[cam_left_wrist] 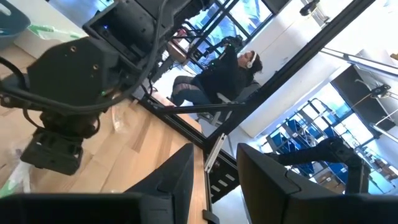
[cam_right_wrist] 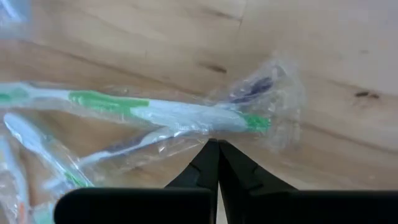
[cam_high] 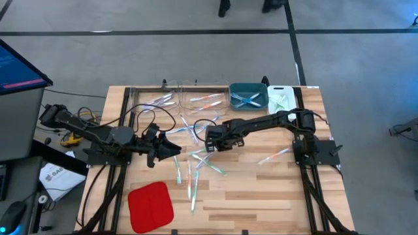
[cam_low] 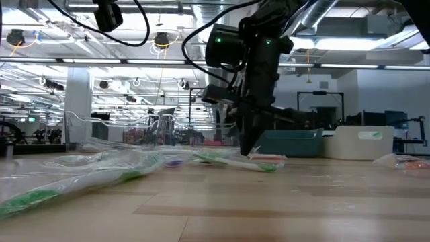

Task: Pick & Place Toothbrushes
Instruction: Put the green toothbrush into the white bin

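Note:
Several toothbrushes in clear wrappers (cam_high: pixel 193 171) lie scattered on the middle of the wooden table. More lie in the clear bin (cam_high: pixel 204 99) and the teal bin (cam_high: pixel 248 96) at the far edge. My right gripper (cam_high: pixel 209 146) points down, shut, over a green-and-white toothbrush (cam_right_wrist: pixel 174 115), which lies flat on the table (cam_low: pixel 236 161). Its fingertips (cam_right_wrist: pixel 217 146) stand at the edge of that wrapper. My left gripper (cam_high: pixel 176 149) hangs level above the table's left half, open (cam_left_wrist: pixel 214 180), with nothing between its fingers. My right gripper comes from above with shut fingertips at the edge of the clear wrapper (cam_right_wrist: pixel 205 134), near the green-tipped end of the toothbrush. Whether the tips touch or pinch the wrapper I cannot tell. The toothbrush lies flat on the table.
A second clear bin (cam_high: pixel 153 99) and a white bin (cam_high: pixel 282 98) stand along the far edge. A flat red pad (cam_high: pixel 150 203) lies at the near left. One toothbrush (cam_high: pixel 274 155) lies apart toward the right. A seated person (cam_left_wrist: pixel 217 74) shows beyond the table.

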Available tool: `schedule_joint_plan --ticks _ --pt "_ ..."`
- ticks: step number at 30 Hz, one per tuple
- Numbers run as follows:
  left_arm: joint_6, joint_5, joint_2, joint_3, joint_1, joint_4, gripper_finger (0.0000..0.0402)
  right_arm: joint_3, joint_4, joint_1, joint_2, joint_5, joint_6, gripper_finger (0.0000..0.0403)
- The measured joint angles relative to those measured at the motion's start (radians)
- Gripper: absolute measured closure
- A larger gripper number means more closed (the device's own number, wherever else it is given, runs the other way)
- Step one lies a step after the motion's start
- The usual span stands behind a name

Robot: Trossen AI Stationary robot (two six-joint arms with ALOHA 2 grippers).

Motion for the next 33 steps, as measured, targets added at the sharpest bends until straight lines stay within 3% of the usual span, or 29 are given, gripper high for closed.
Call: schedule_joint_plan --ticks 21,26,33 --pt "0.0 0.0 0.0 0.0 0.0 -0.006 0.0285 0.06 0.014 0.002 0.0 0.209 0.04 0.0402" --pt "0.0 0.0 0.0 0.0 0.0 -0.006 0.0285 0.086 0.053 -0.006 0.0 0.211 -0.085 0.0402" --pt "0.0 0.0 0.0 0.0 0.0 -0.007 0.0285 0.086 0.119 -0.003 0.0 0.195 -0.396 0.0402"
